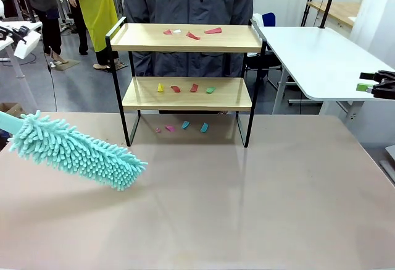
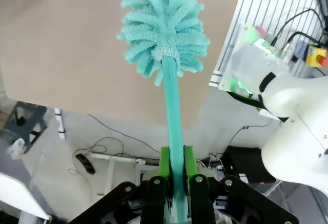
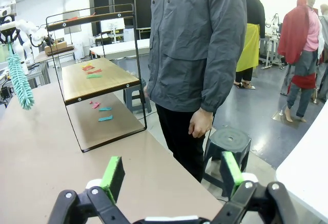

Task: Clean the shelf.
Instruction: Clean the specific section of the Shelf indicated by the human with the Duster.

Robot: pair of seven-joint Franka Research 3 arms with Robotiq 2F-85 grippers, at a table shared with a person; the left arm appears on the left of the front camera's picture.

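Desk [image 1: 247, 208]: broad, matte, grey-beige top, bare across its near half. The shelf [image 1: 142, 37] stands upright at the far middle of the desk, just in front of a standing person; it has two light wooden boards, one above the other, in a thin black metal frame with raised end rails, its long axis running across the view. The duster [image 1: 80, 152] is a thick brush of soft teal chenille fingers on a slim, smooth teal handle. It enters from the left edge, its long axis slanting toward the desk's middle, the tip well short of the shelf, which lies beyond it and to the right. The left gripper [image 2: 177, 157] is clamped on the handle between its green pads and is the nearer one. The right gripper [image 3: 172, 172] hangs off to the right with its jaws wide apart, holding nothing. Small flat scraps, perhaps paper, lie scattered: red and white on the top board [image 1: 193, 35], yellow, red and green on the lower board [image 1: 185, 88], pink and teal on the desk beneath [image 1: 185, 125].
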